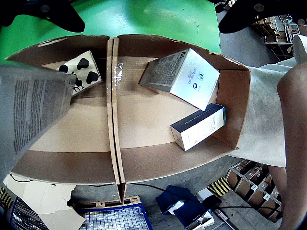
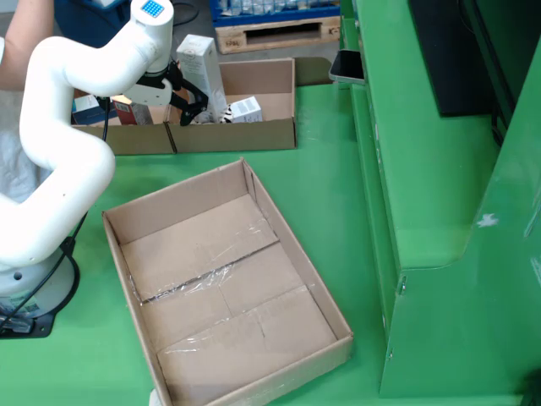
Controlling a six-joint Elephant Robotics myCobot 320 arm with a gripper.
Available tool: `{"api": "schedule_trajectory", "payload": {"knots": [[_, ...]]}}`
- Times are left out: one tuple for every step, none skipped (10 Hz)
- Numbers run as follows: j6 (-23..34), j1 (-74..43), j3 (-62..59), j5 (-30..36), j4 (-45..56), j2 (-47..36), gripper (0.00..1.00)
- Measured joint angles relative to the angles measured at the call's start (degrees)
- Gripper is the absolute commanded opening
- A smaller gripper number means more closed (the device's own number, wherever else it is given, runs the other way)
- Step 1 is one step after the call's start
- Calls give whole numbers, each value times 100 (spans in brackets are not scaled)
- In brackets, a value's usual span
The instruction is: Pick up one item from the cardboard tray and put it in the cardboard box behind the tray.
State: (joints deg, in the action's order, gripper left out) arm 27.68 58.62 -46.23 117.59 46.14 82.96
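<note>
The fixed view shows a large, shallow cardboard tray (image 2: 221, 279) in front, with nothing in it. Behind it stand two cardboard boxes side by side (image 2: 254, 135). My gripper (image 2: 184, 95) hangs over their seam, with a tall white carton (image 2: 200, 72) tilted right against its black fingers (image 2: 190, 89). The wrist view has this carton (image 1: 29, 105) close and blurred at the left. Dark finger parts (image 1: 48, 14) sit far apart along the top edge, tips cut off. Whether the jaws grip the carton is unclear.
The boxes below hold a spotted white packet (image 1: 81, 72), a large silver-white carton (image 1: 184, 76) and a blue-and-white carton (image 1: 199, 126). A person's arm (image 1: 292, 120) is at the right. A tall green cabinet (image 2: 439, 186) stands to the tray's right.
</note>
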Motion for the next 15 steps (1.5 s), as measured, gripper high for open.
{"api": "schedule_trajectory", "payload": {"knots": [[0,0,0,0,0,0,100],[-9,0,0,0,0,0,100],[-9,0,150,-70,17,-105,100],[-9,0,185,-123,35,-202,100],[-9,0,334,-184,52,-369,100],[-18,26,581,-325,44,-712,100],[-70,61,791,-378,-9,-931,100],[-114,105,1020,-466,-141,-1169,100],[-123,123,1336,-501,-141,-1485,100],[-167,123,1565,-527,-202,-1564,100],[-193,167,1829,-597,-396,-1722,100],[-202,202,2092,-624,-457,-2065,100],[-395,281,2356,-791,-642,-2153,100],[-580,395,2690,-887,-949,-2513,100],[-598,387,2892,-887,-1196,-2768,100]]}}
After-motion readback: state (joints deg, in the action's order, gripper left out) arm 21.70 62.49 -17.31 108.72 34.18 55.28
